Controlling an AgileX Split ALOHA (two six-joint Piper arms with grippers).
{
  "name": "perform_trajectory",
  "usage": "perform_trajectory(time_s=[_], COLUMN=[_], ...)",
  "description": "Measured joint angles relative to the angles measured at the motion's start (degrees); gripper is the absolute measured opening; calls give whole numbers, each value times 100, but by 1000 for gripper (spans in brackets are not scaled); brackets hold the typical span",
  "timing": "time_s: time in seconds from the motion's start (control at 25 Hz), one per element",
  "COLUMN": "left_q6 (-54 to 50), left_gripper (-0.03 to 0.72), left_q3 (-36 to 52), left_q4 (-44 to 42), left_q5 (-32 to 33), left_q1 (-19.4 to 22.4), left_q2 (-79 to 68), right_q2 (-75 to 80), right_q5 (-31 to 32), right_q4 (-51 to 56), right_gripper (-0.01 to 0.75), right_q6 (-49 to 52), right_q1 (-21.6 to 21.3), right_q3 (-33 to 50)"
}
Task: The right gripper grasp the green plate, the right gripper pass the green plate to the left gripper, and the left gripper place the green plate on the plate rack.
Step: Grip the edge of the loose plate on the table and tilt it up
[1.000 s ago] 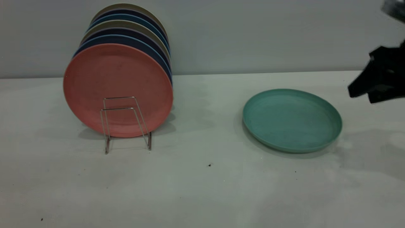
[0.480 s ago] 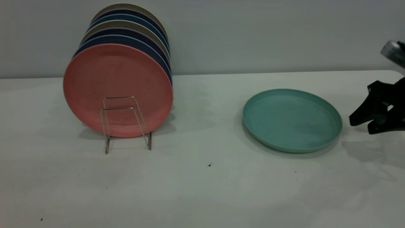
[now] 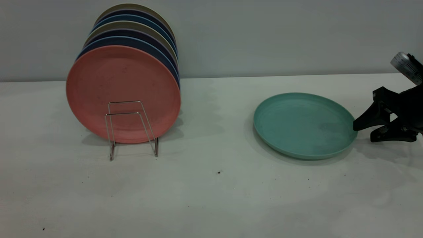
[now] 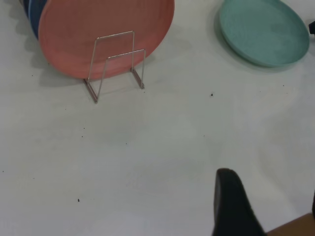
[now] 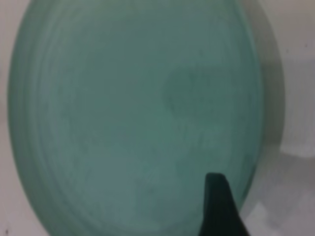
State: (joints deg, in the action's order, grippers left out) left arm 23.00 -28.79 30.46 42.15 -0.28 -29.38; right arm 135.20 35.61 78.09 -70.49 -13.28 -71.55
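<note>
The green plate (image 3: 304,124) lies flat on the white table at the right; it also shows in the left wrist view (image 4: 263,32) and fills the right wrist view (image 5: 133,118). My right gripper (image 3: 363,133) is open at the plate's right rim. Its upper jaw tip reaches over the rim and its lower jaw is low, outside the rim. One finger (image 5: 219,209) shows above the plate's inner edge. The plate rack (image 3: 123,114) stands at the left, its front loops bare. My left gripper (image 4: 270,211) is open and empty, high over the table's front, out of the exterior view.
A salmon-pink plate (image 3: 122,79) stands upright in the rack, with several dark blue and beige plates (image 3: 132,41) behind it. The rack also shows in the left wrist view (image 4: 125,53). White table surface (image 3: 211,158) lies between rack and green plate.
My right gripper has come down and moved left, from up at the right edge to the green plate's right rim. The plate and rack have not moved.
</note>
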Motion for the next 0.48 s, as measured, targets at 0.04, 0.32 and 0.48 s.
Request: perform_trajectory(time_s=[0.04,0.32,0.48], left_q6=[0,0,0], left_gripper=[415,415,415], left_q3=[0,0,0], left_q4=[0,1,6], left_q5=[0,-6,-89], left_q1=[0,0,0], left_q2=[0,0,0], right_q2=[27,277,330], right_q5=[7,122,246], right_q4=[39,460,646], right_gripper=[494,494,493], right_q6=[0,-6,-10], right_q1=[0,0,8], right_q3=[-25,-107,-125])
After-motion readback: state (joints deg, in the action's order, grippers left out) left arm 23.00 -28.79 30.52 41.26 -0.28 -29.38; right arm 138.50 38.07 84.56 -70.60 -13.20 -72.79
